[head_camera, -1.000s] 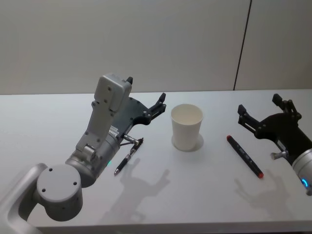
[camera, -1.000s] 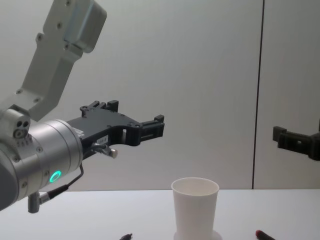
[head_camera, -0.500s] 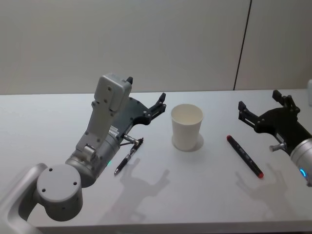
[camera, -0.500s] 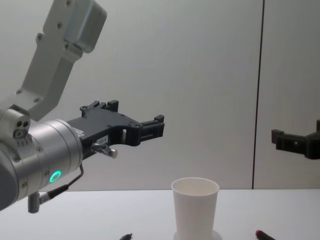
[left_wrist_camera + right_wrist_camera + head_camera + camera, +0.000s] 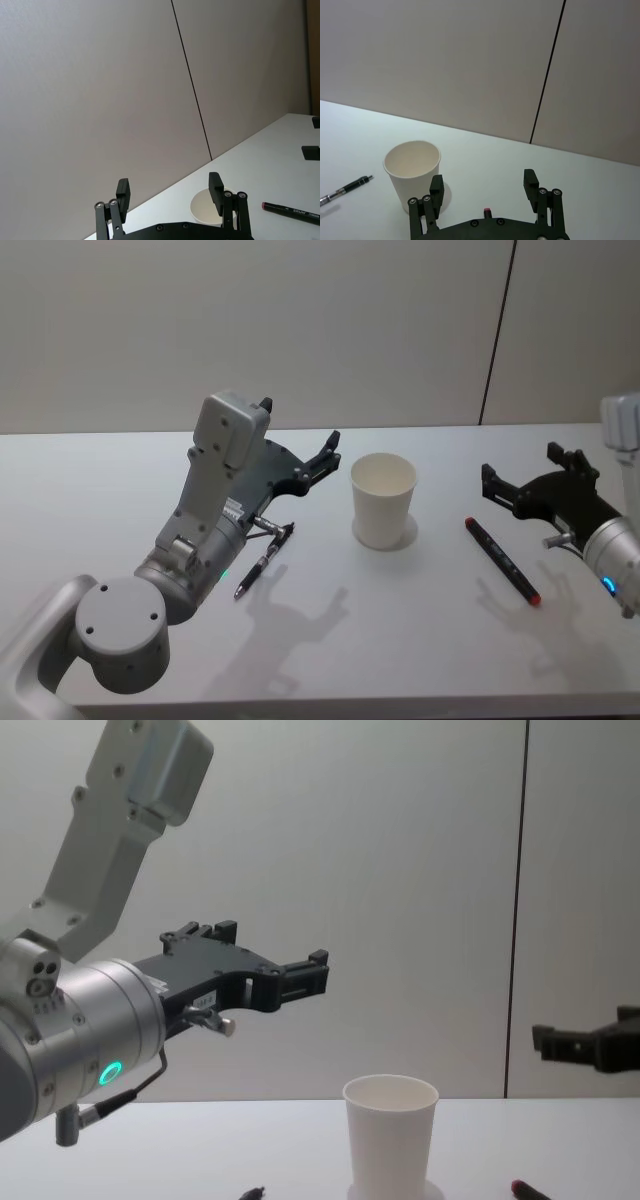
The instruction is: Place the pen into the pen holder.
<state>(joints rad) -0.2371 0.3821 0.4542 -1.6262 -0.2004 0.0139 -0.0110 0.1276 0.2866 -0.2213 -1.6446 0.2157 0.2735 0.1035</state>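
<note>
The pen holder, a white paper cup (image 5: 383, 500) (image 5: 391, 1135) (image 5: 412, 167) (image 5: 200, 210), stands upright mid-table. A black marker pen with a red end (image 5: 501, 560) (image 5: 290, 212) lies to its right; its red end (image 5: 487, 212) (image 5: 525, 1189) also shows. A slim black pen (image 5: 264, 560) (image 5: 345, 190) lies to the cup's left. My right gripper (image 5: 520, 465) (image 5: 483, 182) (image 5: 585, 1030) hangs open above the marker, pointing toward the cup. My left gripper (image 5: 325, 455) (image 5: 169, 190) (image 5: 310, 975) is open, raised left of the cup, above the slim pen.
The white table (image 5: 420, 640) runs back to a plain grey wall with a dark vertical seam (image 5: 498, 330). My left forearm (image 5: 215, 500) rises over the table's left half.
My right gripper has moved left and lower, nearer the marker. The left arm, both pens and the cup have stayed put.
</note>
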